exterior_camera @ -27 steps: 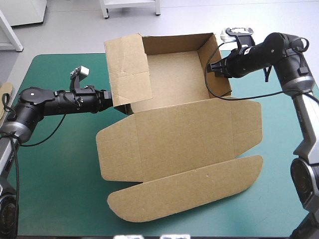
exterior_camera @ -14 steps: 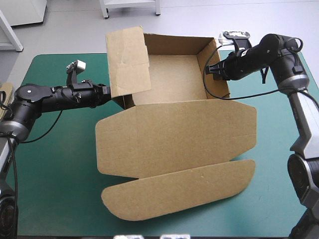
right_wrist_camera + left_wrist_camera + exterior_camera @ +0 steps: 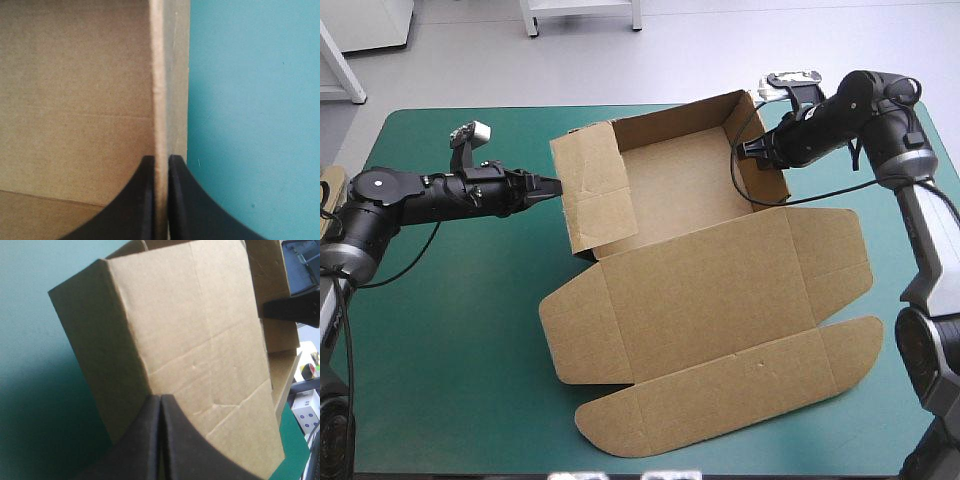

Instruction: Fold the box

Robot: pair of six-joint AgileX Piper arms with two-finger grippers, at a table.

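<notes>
The black left fingers (image 3: 142, 440), shut to one point, touch the raised left wall of the brown cardboard box (image 3: 700, 290). The right fingers (image 3: 142, 200) pinch its right wall's edge. It stands open on the teal-green table (image 3: 440, 330), lid flat toward the near edge.

The desk (image 3: 450, 330) carries a teal-green cover, and a strip of spare brown board (image 3: 332, 180) lies at its left edge.

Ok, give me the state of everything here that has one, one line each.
box, open tray, walls up.
lid, lying flat, unfolded.
left flap, raised, leaning in over the tray.
left tool, shut, tip at the left flap's outer face.
right tool, shut on the box's right wall.
</notes>
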